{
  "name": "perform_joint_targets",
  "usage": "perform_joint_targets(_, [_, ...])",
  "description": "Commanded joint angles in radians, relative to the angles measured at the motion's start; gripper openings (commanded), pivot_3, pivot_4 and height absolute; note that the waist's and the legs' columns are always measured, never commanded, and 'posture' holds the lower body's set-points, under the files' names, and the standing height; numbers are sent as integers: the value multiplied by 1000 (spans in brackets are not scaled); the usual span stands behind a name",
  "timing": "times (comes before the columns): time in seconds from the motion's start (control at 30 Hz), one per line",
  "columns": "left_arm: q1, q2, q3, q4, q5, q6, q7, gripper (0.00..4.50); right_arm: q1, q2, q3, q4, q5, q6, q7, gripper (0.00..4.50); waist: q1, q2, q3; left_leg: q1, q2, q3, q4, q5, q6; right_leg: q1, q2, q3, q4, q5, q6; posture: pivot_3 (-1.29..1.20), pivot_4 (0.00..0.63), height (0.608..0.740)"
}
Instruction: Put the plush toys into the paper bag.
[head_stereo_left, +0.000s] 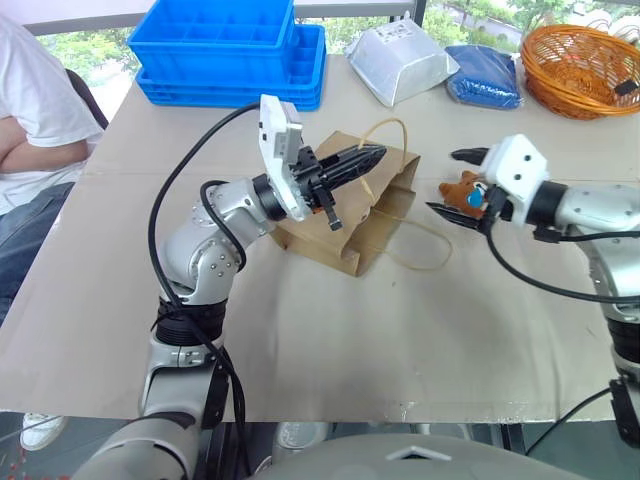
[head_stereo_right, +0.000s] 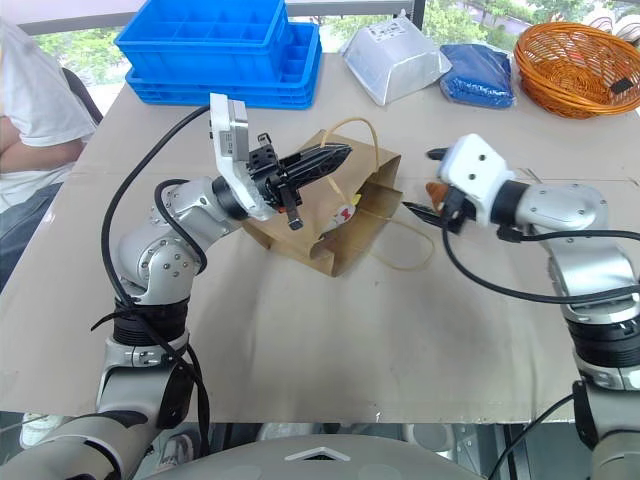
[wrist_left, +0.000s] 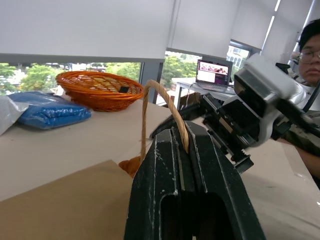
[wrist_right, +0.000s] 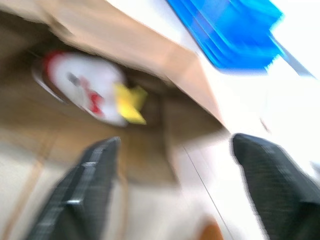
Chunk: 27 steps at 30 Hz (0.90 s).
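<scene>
The paper bag (head_stereo_left: 345, 225) lies on its side on the table, mouth toward my right arm. My left gripper (head_stereo_left: 370, 158) is shut on one twisted loop handle (wrist_left: 167, 102) and holds it up above the bag. The white plush toy (wrist_right: 87, 85) with red end and yellow tip lies inside the bag. The brown plush toy (head_stereo_left: 463, 190) with its blue teardrop sits just outside the bag's mouth, between the spread fingers of my open right gripper (head_stereo_left: 445, 182). Whether the brown toy rests on the table I cannot tell.
The bag's second handle (head_stereo_left: 428, 250) lies loose on the table. At the far edge stand stacked blue crates (head_stereo_left: 225, 45), a white plastic pouch (head_stereo_left: 400, 62), a blue packet (head_stereo_left: 483, 75) and an orange wicker basket (head_stereo_left: 585, 68). A person (head_stereo_left: 30, 120) sits at the left.
</scene>
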<state>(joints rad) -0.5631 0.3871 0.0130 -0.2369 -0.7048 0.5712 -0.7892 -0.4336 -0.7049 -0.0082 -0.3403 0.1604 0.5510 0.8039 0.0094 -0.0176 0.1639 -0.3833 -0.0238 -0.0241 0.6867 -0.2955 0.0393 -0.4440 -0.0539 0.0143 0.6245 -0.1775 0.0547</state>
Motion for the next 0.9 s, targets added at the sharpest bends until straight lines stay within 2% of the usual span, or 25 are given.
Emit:
perform_joint_targets(0.03, [-12,-4,13,-20,12,-33,4,0,-18,-25,-18,55,-47,84,-75,4405,-1,0,0,0,0,0,0,0,0,0,0,0,0,0,0,0,150,740])
perform_joint_targets(0.13, [-18,-5,15,-11,16,-40,3,0,-52,-10,36,150,-50,142,-74,4405,-1,0,0,0,0,0,0,0,0,0,1,0,0,0,0,0,150,740])
perform_joint_targets(0.2, [-17,-1,7,-6,32,-53,-2,0,-112,13,121,318,-132,103,-112,4405,-7,0,0,0,0,1,0,0,0,0,1,1,0,0,0,0,150,740])
perform_joint_targets(0.27, [-16,1,6,-2,38,-59,-6,0,-150,35,160,421,-151,87,-106,4405,-12,0,0,1,0,2,0,0,0,0,1,1,0,0,0,0,150,740])
perform_joint_targets(0.3, [-18,2,8,-2,38,-59,-6,0,-161,36,173,449,-164,68,-105,4174,-16,0,0,1,0,2,0,0,0,0,1,1,0,0,0,0,150,740])
perform_joint_targets(0.4, [-17,6,17,-7,42,-62,2,0,-169,30,175,475,-165,43,-89,3118,-17,0,0,0,0,0,0,0,0,0,1,0,1,0,0,0,150,740])
perform_joint_targets(0.53, [-5,2,24,-22,37,-57,17,0,-143,18,138,442,-141,34,-76,1155,-16,0,0,0,0,0,0,0,0,0,0,1,0,0,0,0,150,740])
perform_joint_targets(0.6, [1,1,26,-26,32,-53,23,0,-121,14,109,399,-120,12,-68,332,-15,0,0,0,0,0,0,0,0,0,0,0,0,0,0,0,150,740])
perform_joint_targets(0.63, [2,1,28,-28,29,-50,24,0,-108,18,80,348,-85,15,-53,61,-14,0,0,0,0,0,0,0,0,0,0,0,0,0,0,0,150,740])
perform_joint_targets(0.77, [-7,1,37,-24,17,-39,29,0,-62,0,16,79,57,88,31,61,-17,0,0,-1,0,-1,0,0,0,-1,0,0,0,0,0,0,150,740])
perform_joint_targets(0.9, [-20,2,32,-15,11,-37,13,0,-76,14,64,-105,131,204,33,61,-22,0,0,0,1,-1,0,0,0,0,1,0,1,0,0,0,150,740])
